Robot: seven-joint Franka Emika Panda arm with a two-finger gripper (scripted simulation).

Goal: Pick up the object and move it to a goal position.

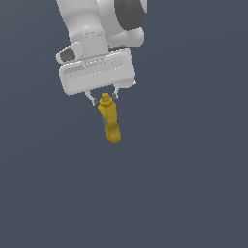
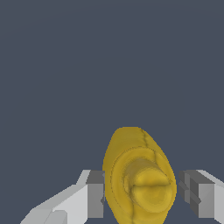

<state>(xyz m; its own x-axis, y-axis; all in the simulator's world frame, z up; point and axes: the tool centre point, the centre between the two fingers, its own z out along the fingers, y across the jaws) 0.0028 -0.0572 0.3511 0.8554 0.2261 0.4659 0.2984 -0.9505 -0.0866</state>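
A white robot arm points its gripper [image 1: 103, 98] downward over a plain dark grey background. A small mustard-yellow bottle [image 1: 110, 121] hangs directly below the gripper, cap end up between the two fingers and body slightly tilted. The wrist view shows one finger [image 2: 95, 194] on each side of the bottle [image 2: 138, 177]; whether both press it cannot be told.

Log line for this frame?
arm: one Panda | claw: straddling bottle neck | mustard bottle: between fingers, contact unclear | goal: not visible
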